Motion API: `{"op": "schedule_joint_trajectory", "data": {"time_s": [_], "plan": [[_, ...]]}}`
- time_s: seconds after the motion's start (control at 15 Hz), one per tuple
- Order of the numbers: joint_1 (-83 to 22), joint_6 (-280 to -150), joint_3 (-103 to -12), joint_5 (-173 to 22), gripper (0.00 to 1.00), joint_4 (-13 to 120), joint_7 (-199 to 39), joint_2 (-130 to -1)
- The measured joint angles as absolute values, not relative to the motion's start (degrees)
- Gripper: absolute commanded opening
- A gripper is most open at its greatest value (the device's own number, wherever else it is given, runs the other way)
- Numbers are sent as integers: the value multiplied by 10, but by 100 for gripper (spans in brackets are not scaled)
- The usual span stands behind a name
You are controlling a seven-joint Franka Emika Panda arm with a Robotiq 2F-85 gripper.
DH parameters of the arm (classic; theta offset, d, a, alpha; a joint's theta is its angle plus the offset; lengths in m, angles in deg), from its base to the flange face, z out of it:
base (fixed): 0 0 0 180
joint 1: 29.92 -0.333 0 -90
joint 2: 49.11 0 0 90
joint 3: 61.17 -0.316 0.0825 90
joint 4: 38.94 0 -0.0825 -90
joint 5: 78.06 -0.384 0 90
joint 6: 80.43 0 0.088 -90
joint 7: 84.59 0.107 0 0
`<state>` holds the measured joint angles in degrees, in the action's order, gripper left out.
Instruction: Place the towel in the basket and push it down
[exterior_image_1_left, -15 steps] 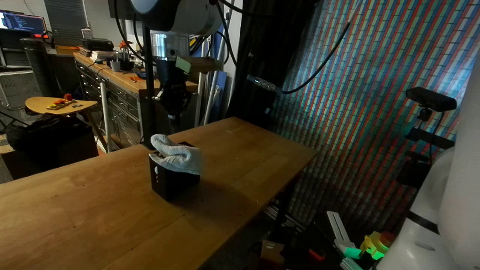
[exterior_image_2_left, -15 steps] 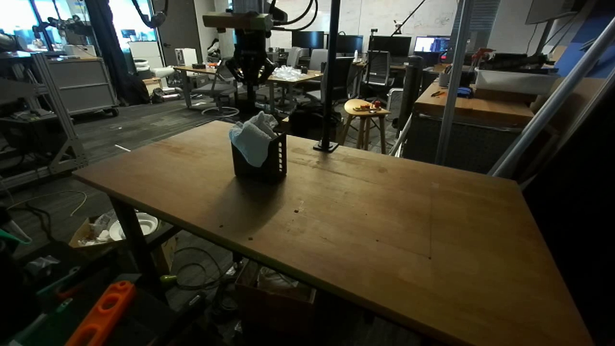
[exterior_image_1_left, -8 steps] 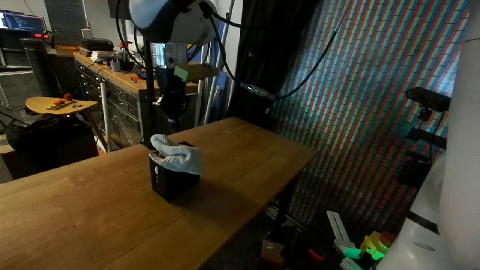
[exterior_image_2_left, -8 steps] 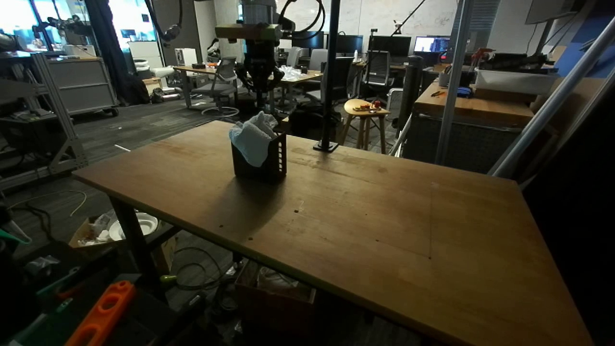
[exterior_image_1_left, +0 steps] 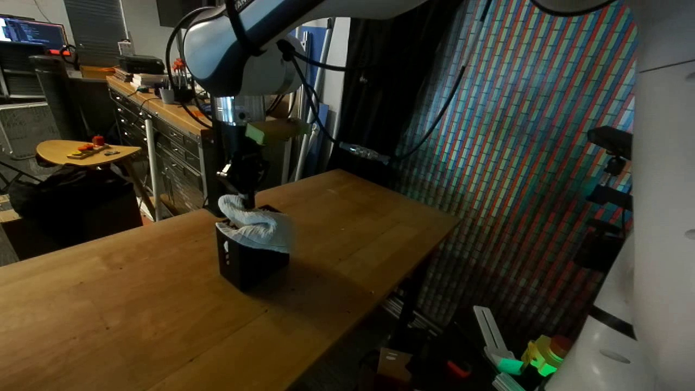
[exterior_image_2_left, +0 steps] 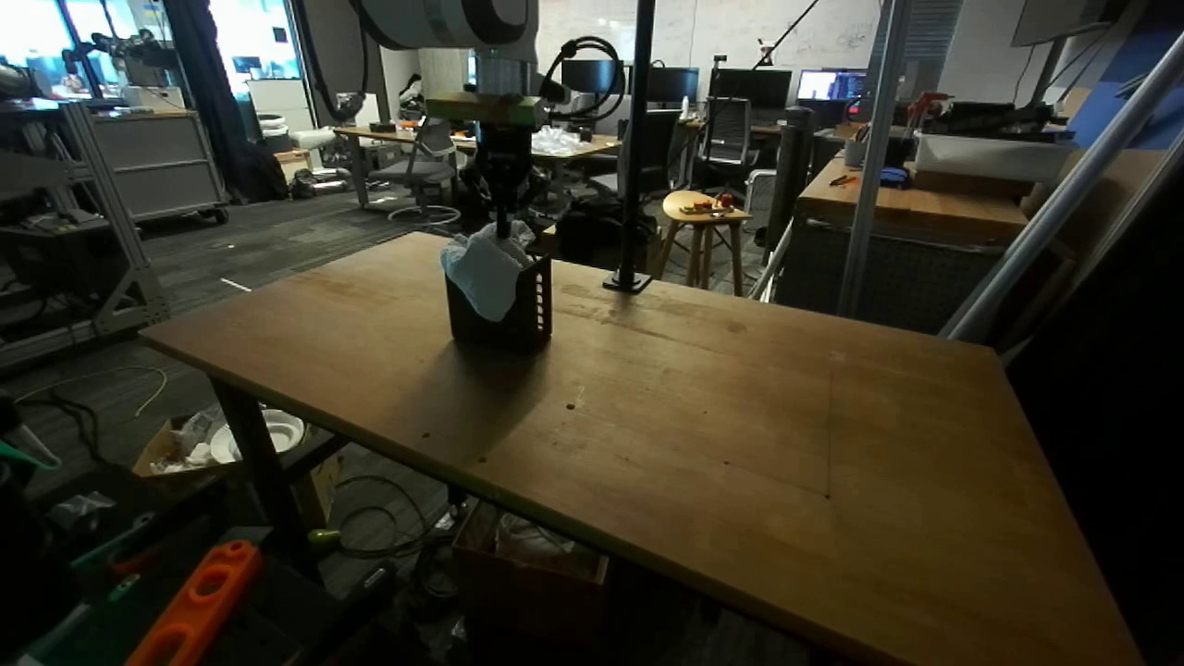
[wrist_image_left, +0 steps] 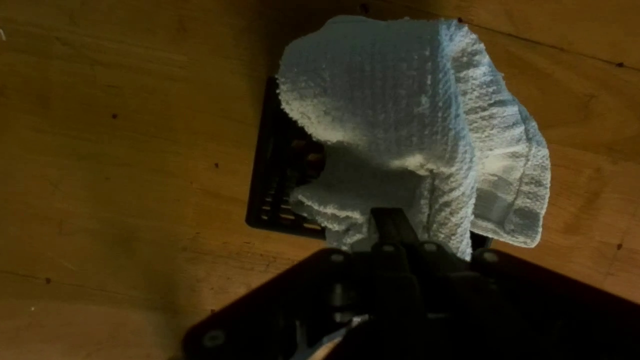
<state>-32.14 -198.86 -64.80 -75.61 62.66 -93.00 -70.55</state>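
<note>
On a wooden tabletop [exterior_image_2_left: 721,416], a rumpled grey-white towel [wrist_image_left: 370,90] sat partly inside a black lattice basket [exterior_image_2_left: 504,335], one flap overhanging, while the end effector [wrist_image_left: 388,214], jaws together above the cloth, seemingly needed to press slowly straight down, within the rim.

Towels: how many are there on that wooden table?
1. The towel lies partly inside the black basket on the wooden table, with a flap hanging outside. Another could be hidden underneath, since it covers much of the basket.
</note>
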Motion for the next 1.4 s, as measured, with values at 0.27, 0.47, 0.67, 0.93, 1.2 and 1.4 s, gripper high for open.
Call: {"op": "schedule_joint_trajectory", "data": {"time_s": [0.27,0.47,0.67,0.93,1.2,1.4], "plan": [[-321,-1999,-648,-765,0,637,-931,-712],[-321,-2012,-649,-774,0,651,-932,-714],[-321,-2029,-649,-787,0,668,-935,-716],[-319,-2057,-654,-817,0,694,-944,-723],[-316,-2071,-669,-857,0,723,-961,-731],[-313,-2078,-681,-892,0,747,-976,-732]]}}
